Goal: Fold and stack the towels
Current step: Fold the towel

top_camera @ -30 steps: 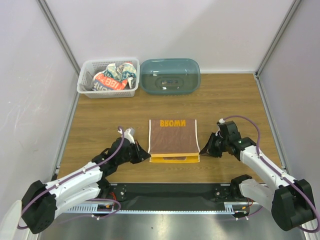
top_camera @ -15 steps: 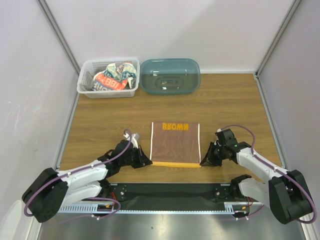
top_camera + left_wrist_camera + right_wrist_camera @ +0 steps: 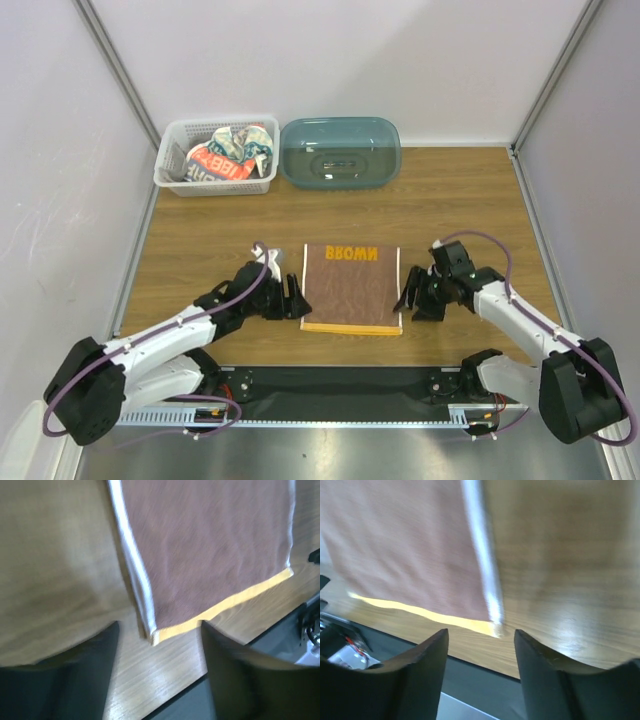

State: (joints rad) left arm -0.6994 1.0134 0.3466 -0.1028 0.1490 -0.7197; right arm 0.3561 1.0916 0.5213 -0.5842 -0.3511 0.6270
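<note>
My left hand and right hand are both open and hold nothing, one just beside each side of the brown towel. It lies flat on the desk, near my bases. It looks soft, light and limp, so I would pinch its near corners at the orange edge. Other towels wait in the white basket far behind.

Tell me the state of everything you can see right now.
brown towel, folded, flat on the table.
basket, upright, holding cloth.
printed towel, crumpled in the basket.
teal tub, beside the basket, untouched.
left gripper, jaws open, empty.
right gripper, jaws open, empty.
</note>
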